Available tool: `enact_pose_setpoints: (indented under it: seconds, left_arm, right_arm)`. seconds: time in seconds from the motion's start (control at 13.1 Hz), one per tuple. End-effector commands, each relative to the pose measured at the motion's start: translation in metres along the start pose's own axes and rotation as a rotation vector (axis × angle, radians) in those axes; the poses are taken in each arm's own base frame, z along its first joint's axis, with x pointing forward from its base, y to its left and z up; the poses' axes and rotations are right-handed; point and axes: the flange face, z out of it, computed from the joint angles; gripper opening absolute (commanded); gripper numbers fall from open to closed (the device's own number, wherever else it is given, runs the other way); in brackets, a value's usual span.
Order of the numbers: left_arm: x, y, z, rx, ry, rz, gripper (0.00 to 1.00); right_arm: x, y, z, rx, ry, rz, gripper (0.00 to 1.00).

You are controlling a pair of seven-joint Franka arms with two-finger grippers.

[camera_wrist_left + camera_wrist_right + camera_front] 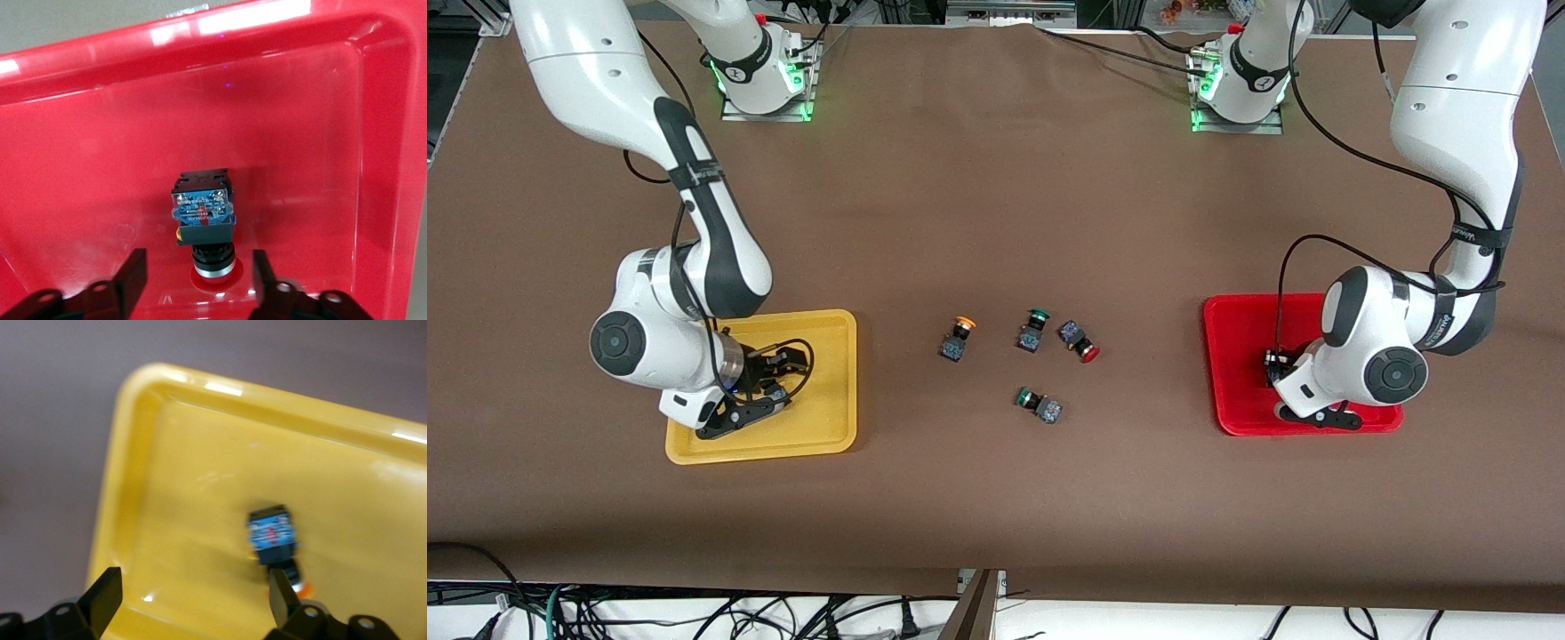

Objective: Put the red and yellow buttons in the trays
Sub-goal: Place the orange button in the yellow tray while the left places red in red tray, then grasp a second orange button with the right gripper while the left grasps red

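Left gripper (pixel 198 277): fingers apart over the red tray (pixel 80 133), a red-capped button (pixel 203 217) lying in it between them. Right gripper (pixel 190 600): fingers apart over the yellow tray (pixel 200 453), an orange-capped button (pixel 275 543) lying inside.

Judged stage: one button of each colour delivered; next, the orange-capped button (pixel 957 339) and red-capped button (pixel 1079 341) at mid-table need picking, skipping the two green-capped buttons (pixel 1033 330).

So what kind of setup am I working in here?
Looks like a robotics lab bench: a table under brown cloth, two arm bases bolted along one edge, loose cables hanging at the other. Each open end effector, left and right, hovers over a tray.
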Motion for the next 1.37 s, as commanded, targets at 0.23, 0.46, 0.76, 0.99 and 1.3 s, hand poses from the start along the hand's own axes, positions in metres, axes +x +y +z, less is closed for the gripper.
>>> enact_pose_setpoints:
  seconds: [0.23,0.46,0.76,0.99,1.3]
  left_arm:
    - [-0.013,0.078,-0.101,-0.095,0.105,0.022,1.00]
    - [-0.007,0.171,-0.108,-0.146,0.130,-0.205,1.00]
    - [-0.008,0.276,-0.080,-0.220,0.198,-0.534,1.00]
    - [-0.014,0.319,-0.031,-0.254,0.199,-0.578,1.00]
    - [-0.032,0.352,0.010,-0.230,0.168,-0.565,1.00]
  right_arm:
    - [-0.008,-0.177,0.047,0.006,0.000,0.478,0.99]
    - [-0.011,-0.208,0.091,0.040,0.015,0.594,0.99]
    - [-0.017,-0.237,0.123,0.102,0.038,0.625,0.98]
    - [-0.020,-0.240,0.129,0.097,0.038,0.611,0.64]
    - [-0.018,-0.231,0.123,0.077,0.034,0.518,0.16]
